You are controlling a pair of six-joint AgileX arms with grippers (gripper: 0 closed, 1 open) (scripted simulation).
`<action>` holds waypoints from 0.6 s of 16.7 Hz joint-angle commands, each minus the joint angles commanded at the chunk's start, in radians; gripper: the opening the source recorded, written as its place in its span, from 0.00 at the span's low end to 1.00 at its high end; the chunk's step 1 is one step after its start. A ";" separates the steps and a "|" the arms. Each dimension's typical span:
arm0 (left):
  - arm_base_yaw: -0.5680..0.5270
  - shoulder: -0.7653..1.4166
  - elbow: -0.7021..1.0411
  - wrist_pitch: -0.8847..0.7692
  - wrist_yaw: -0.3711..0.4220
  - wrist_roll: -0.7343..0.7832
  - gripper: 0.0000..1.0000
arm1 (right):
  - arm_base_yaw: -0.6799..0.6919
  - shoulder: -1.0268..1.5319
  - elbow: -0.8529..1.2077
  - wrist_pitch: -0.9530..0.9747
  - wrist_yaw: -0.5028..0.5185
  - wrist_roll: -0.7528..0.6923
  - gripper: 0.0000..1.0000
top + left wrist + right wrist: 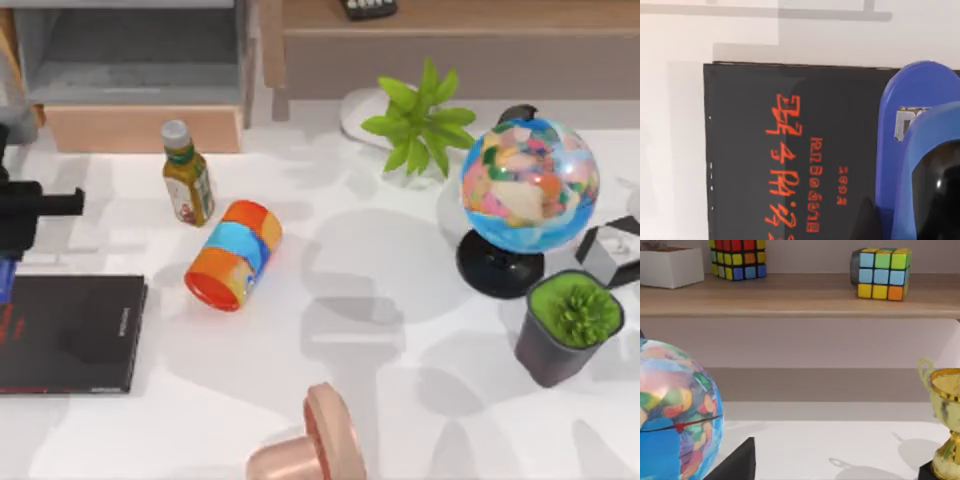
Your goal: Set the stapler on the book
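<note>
Stapler over book, left arm.
My left hand (935, 200) pinches the stapler (900, 150) (light, rigid, probably slick) midbody above the book (790, 150), at nine o'clock.

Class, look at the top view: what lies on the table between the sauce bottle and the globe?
The colourful can on its side, near the sauce bottle; then a green-leaved plant in a white pot, toward the back, just before the globe.

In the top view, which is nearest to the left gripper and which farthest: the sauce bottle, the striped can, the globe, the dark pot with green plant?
Measured from the left gripper, at the table's left edge over the book:
1. Sauce bottle, upper left.
2. Striped can, lying left of centre.
3. Globe, right side.
4. Dark pot, right edge.
</note>
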 joint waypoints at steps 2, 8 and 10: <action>-0.013 -0.007 -0.063 0.022 0.000 -0.002 0.00 | 0.000 0.000 0.000 0.000 0.000 0.000 1.00; -0.023 -0.009 -0.113 0.040 0.001 -0.003 0.00 | 0.000 0.000 0.000 0.000 0.000 0.000 1.00; -0.018 -0.006 -0.112 0.038 0.001 -0.002 0.00 | 0.000 0.000 0.000 0.000 0.000 0.000 1.00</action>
